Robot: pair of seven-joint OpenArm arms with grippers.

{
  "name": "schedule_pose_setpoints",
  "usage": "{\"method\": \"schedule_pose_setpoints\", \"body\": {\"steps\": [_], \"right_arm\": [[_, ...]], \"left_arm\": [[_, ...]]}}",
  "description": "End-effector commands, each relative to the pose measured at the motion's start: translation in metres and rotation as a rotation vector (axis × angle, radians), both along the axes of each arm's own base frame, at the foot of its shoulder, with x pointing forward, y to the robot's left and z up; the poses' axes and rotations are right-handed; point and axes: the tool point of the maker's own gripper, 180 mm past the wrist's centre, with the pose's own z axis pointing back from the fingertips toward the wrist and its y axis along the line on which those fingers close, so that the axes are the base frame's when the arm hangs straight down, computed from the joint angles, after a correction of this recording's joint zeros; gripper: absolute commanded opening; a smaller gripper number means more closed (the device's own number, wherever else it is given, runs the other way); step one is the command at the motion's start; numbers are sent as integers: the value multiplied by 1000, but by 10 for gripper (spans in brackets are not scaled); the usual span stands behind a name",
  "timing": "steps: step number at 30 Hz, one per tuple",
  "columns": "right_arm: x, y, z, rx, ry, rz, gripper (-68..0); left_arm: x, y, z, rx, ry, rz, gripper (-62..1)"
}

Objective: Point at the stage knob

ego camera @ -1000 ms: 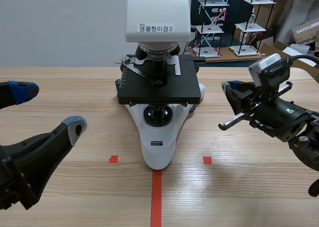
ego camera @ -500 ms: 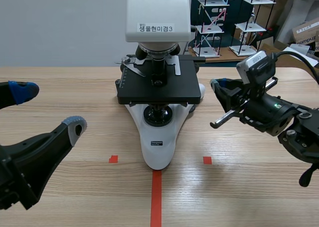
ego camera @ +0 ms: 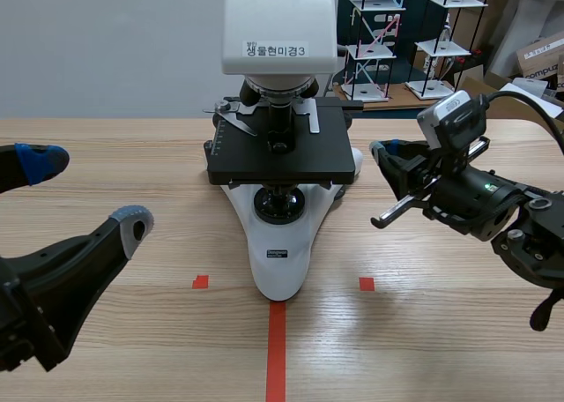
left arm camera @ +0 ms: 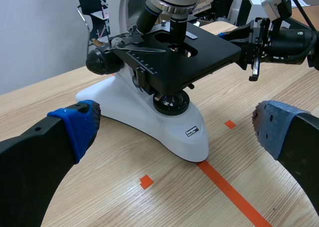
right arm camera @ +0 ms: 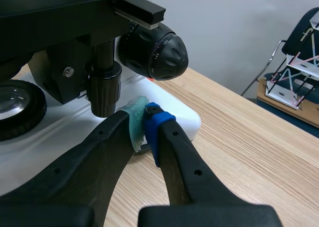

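Note:
A white microscope (ego camera: 280, 252) with a black stage (ego camera: 282, 162) stands mid-table. In the right wrist view the stage knob (right arm camera: 103, 91), a black ribbed stem, hangs under the stage's corner, below the large focus knob (right arm camera: 155, 52). My right gripper (right arm camera: 144, 121) is shut on nothing, and its tips lie just beside the stage knob's lower end. In the scene view the right gripper (ego camera: 382, 152) sits close to the stage's right edge. My left gripper (ego camera: 84, 190) stands open at the near left, well away from the microscope (left arm camera: 164, 122).
Wire shelf models (ego camera: 388, 40) and cardboard boxes (ego camera: 542, 54) stand behind the table at the back right. Bare wood lies in front of the microscope's base, on both sides of it.
My right gripper moved left toward the microscope's stage, then stayed nearly still over the last half second. The left arm has not moved.

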Motion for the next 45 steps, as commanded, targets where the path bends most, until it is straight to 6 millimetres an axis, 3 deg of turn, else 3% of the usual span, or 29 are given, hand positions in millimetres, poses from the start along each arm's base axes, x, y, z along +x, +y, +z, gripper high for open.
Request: {"method": "schedule_pose_setpoints", "body": {"steps": [1, 45], "right_arm": [[7, -1, 15, 4, -44, 1, -677], [7, -2, 13, -4, -31, -3, -677]], "left_arm": [[0, 1, 5, -22, -15, 11, 14], [0, 1, 5, -22, -15, 11, 14]]}}
